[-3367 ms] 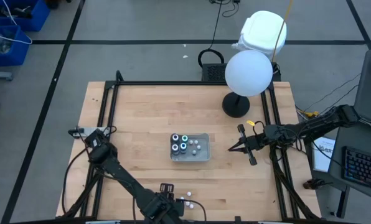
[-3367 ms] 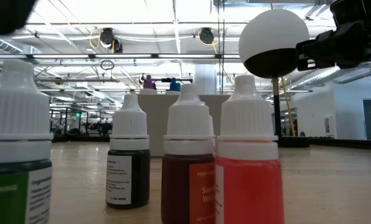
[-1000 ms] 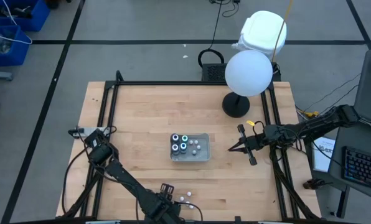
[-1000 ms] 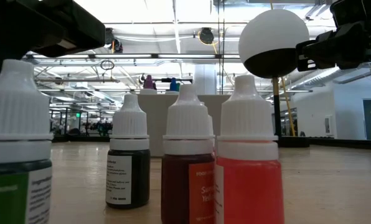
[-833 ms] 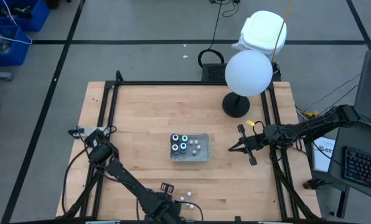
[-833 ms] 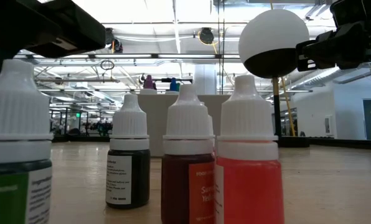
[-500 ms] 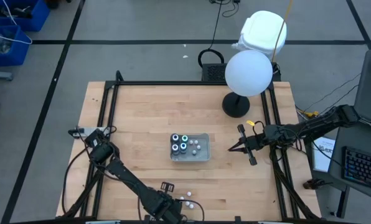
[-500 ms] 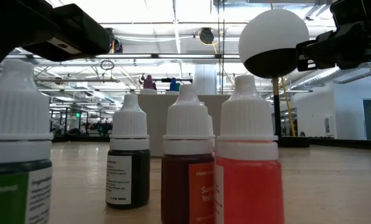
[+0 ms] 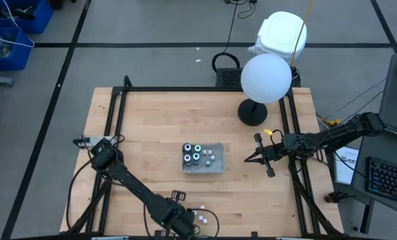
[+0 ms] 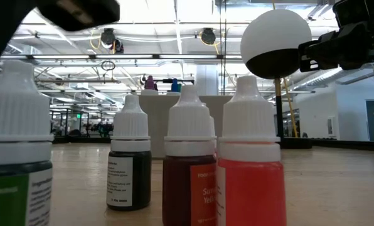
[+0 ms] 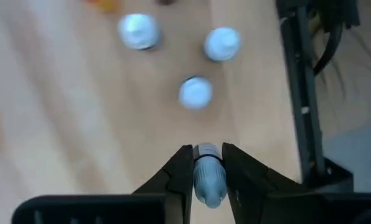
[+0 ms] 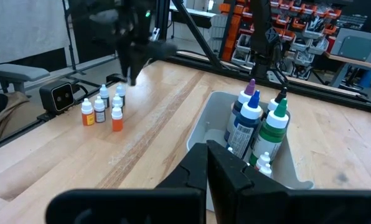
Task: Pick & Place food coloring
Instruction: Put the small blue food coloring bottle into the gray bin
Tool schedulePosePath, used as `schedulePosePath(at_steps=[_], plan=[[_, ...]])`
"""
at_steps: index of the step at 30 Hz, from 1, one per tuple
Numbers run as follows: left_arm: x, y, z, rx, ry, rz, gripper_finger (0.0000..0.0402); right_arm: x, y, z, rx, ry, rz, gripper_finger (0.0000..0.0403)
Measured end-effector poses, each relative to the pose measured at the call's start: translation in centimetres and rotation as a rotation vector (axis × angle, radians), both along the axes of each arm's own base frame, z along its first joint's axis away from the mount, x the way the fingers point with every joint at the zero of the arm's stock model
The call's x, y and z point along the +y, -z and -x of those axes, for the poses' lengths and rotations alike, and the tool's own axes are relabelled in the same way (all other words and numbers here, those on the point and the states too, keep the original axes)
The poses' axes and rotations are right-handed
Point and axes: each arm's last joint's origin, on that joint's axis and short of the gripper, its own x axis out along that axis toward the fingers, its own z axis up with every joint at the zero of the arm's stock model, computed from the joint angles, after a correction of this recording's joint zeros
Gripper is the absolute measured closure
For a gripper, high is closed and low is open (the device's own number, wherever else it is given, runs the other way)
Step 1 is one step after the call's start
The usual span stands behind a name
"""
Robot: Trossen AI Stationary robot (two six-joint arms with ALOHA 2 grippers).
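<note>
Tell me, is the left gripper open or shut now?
Shut on a small bottle: the left gripper has both fingers against the bottle's sides.

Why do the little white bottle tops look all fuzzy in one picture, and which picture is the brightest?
In the left wrist view the bottle caps on the wood are smeared by blur, while the left gripper holding one bottle is sharper. The low view is brightest, with glaring ceiling lights.

High view looks straight down; low view sits level beside bottles [image 10: 250,163]; both share lamp [image 9: 266,78].
</note>
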Motion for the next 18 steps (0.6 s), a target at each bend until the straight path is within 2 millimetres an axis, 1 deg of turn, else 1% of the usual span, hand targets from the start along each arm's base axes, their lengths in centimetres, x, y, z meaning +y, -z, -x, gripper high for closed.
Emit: schedulePosePath(at_steps=[4,7,13,18], plan=[[1.5,-2.5,0.9,-0.017,-0.009,-0.079,0.0322,0.0,0.0,0.0,0.000,0.000,0.000,0.0403],[2.7,-4.5,1.4,-0.046,-0.014,-0.108,0.0323,0.0,0.0,0.0,0.000,0.000,0.000,0.0403],[4.9,-8.2,2.0,-0.111,-0.059,-0.079,0.0326,0.0,0.0,0.0,0.000,0.000,0.000,0.0403],[8.1,-11.0,2.5,-0.119,-0.230,-0.053,0.0326,0.0,0.0,0.0,0.000,0.000,0.000,0.0403]])
